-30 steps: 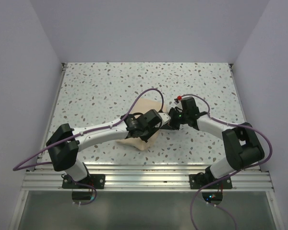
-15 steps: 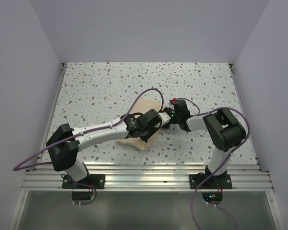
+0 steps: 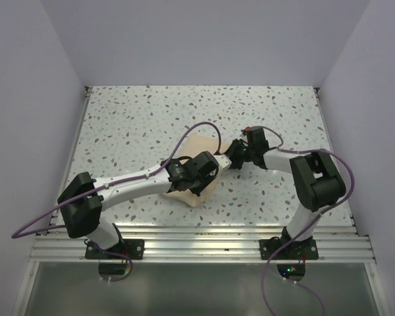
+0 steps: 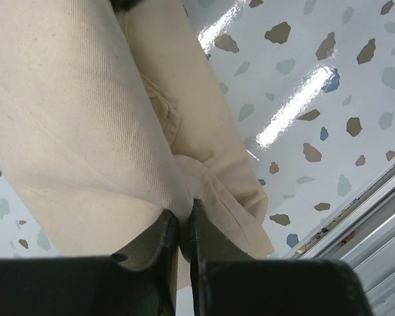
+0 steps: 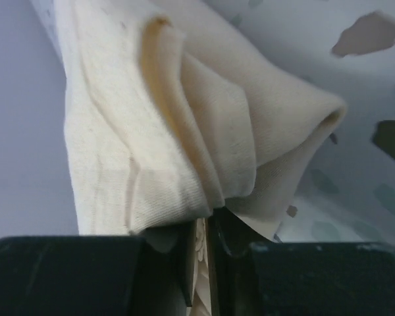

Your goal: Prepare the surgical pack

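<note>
Surgical pack: a beige, woven-cloth bundle lying on the speckled table, roughly mid-table and between the two arms. From the top view, the left arm's wrist covers most of it; only its far corner and its near edge show.

Left gripper: set down over the bundle's right half. In the left wrist view its jaws stand nearly together, the gap a thin slit, nipping a crease where two layers of the surgical pack meet. The cloth runs as a long folded roll from the fingertips toward the top of the view, with bare table to its right and an aluminium rail at the lower right corner.

Right gripper: reaches in from the right to the bundle's right-hand edge, close beside the left gripper. In the right wrist view its jaws are narrow, with a pale strip of cloth caught between them; above them the surgical pack bunches into several stacked folds that are gathered at the fingertips.

A purple cable loops over the pack's far corner.
</note>
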`<state>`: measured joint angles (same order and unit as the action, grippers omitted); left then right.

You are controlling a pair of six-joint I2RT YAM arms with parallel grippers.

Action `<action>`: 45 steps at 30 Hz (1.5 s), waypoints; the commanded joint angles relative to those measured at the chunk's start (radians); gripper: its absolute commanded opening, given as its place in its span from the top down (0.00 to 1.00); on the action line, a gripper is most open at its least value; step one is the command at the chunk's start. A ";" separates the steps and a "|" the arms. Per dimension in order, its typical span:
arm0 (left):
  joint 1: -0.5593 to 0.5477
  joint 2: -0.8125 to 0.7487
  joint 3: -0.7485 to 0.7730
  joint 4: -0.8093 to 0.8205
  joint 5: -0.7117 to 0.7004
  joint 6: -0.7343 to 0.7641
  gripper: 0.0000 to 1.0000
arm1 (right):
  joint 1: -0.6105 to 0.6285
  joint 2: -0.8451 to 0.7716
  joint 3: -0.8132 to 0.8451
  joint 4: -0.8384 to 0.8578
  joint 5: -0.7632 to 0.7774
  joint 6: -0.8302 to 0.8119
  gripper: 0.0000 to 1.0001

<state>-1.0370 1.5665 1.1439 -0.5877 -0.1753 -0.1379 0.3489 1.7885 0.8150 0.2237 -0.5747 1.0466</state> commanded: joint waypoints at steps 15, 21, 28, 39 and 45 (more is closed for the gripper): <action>-0.009 -0.037 -0.021 0.031 0.034 0.023 1.00 | -0.065 -0.169 0.216 -0.591 -0.002 -0.179 0.25; -0.009 -0.034 -0.013 0.032 0.037 0.020 1.00 | -0.064 -0.141 0.196 -0.402 -0.011 0.024 0.24; -0.009 -0.026 -0.015 0.037 0.053 0.024 1.00 | -0.057 -0.078 0.200 -0.307 -0.023 0.133 0.28; -0.011 -0.007 -0.013 0.016 0.089 0.049 1.00 | -0.044 -0.018 0.187 -0.256 -0.002 0.135 0.44; -0.015 0.047 -0.035 -0.029 0.145 0.058 1.00 | -0.102 0.011 0.260 -0.366 0.033 -0.130 0.95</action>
<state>-1.0374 1.5917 1.1252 -0.5804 -0.1116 -0.1062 0.2863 1.7882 1.0225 -0.1188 -0.5720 1.0748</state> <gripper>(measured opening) 0.109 0.102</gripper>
